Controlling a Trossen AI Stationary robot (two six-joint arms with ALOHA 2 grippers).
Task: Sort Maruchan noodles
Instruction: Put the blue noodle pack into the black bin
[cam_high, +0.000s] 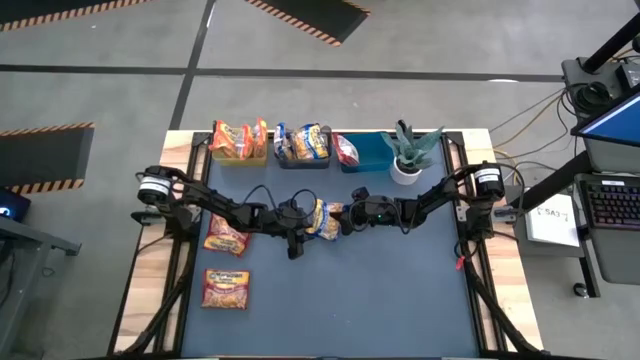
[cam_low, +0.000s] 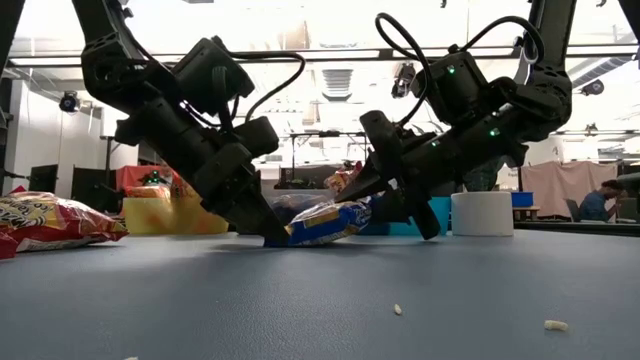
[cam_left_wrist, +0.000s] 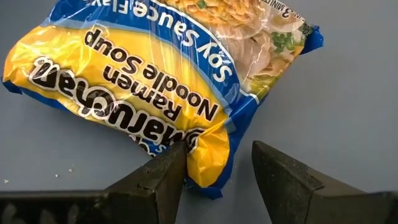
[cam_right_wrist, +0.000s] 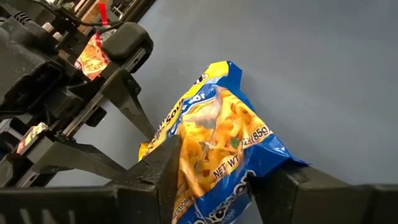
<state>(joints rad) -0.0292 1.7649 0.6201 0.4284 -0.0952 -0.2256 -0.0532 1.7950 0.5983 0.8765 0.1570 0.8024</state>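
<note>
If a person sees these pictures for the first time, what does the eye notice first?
Probably the two grippers meeting at the table's middle over one yellow-and-blue noodle packet: the left gripper has its fingers around one corner, the right gripper straddles the opposite end. Next, the bins along the far edge, already holding packets.

Both arms (cam_high: 300, 215) block mid-table; front mat (cam_high: 350, 300) open.

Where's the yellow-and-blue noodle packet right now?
In the high view the yellow-and-blue packet sits mid-table between the left gripper and right gripper, in front of the bins.
</note>
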